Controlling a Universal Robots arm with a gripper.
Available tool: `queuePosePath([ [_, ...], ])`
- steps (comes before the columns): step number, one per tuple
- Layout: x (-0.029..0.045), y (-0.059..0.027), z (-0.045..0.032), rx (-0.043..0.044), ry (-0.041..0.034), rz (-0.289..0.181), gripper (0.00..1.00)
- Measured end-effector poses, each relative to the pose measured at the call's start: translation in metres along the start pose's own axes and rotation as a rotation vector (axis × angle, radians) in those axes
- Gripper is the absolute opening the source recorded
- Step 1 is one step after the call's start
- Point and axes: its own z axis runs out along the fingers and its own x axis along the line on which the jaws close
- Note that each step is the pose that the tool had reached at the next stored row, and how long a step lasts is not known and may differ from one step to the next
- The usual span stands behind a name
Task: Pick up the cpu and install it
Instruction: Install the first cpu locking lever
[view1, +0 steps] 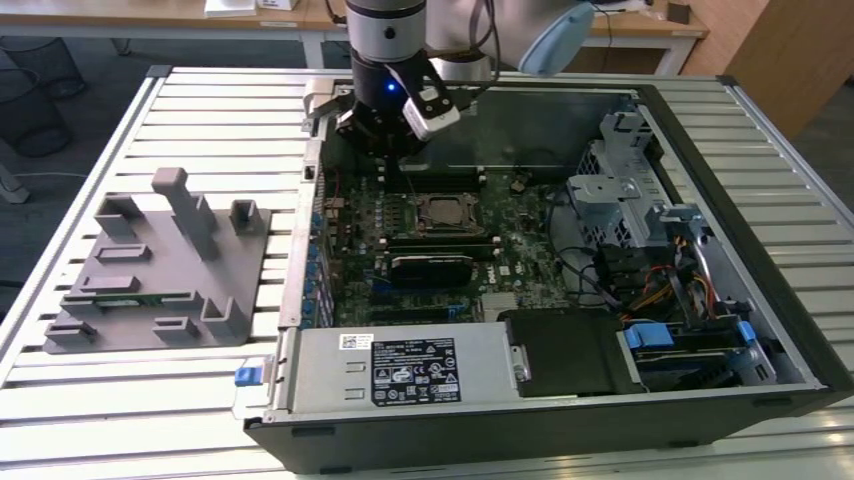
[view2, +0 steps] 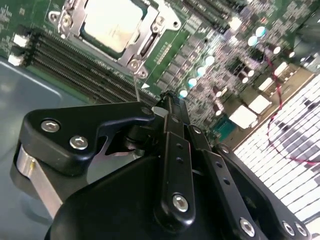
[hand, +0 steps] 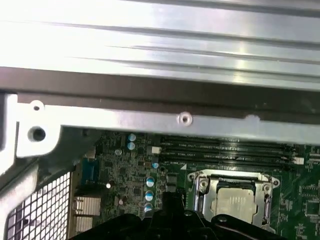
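**Cpu**, one. A silver-grey square lying flat inside the metal-framed socket, mid-motherboard, within the open computer case. Nothing touches it.

**Gripper**, one, on one arm. The tips are drawn together with nothing between them. It hangs over the board close to the case's far wall and apart from the cpu, on the exterior view's left of the socket.

**Surroundings**
- Two banks of dark memory slots flank the socket, one on each side.
- One power supply fills the near corner of the case.
- One drive cage stands at the exterior view's right, with orange and yellow cables below it.
- One red wire loops near the board's edge in the second wrist view.
- One grey plastic tray rests on the slatted metal table, just beside the case on the exterior view's left.
- One green memory stick lies in a slot of that tray.

**Obstructions**
- In the second wrist view the gripper's black links cover much of the board.
- In the first wrist view the case's metal wall crosses above the board, and the gripper's body cuts off the edge of the socket nearest it.

**Hard to tell**
- The arm's upper part is cut off in the exterior view.
- The number of slots in each bank cannot be counted.
- Whether the socket's lever is latched cannot be told.
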Motion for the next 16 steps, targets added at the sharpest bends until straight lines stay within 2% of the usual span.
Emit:
queuePosePath([
  [3, -0.0003, 0.0052, 0.0000, 0.0000, 0.0001, -0.003, 0.11],
  [8, -0.0045, 0.0070, 0.0001, 0.0000, 0.0002, -0.008, 0.11],
  [16, -0.0267, 0.0068, 0.0005, -0.0002, 0.0002, -0.010, 0.11],
])
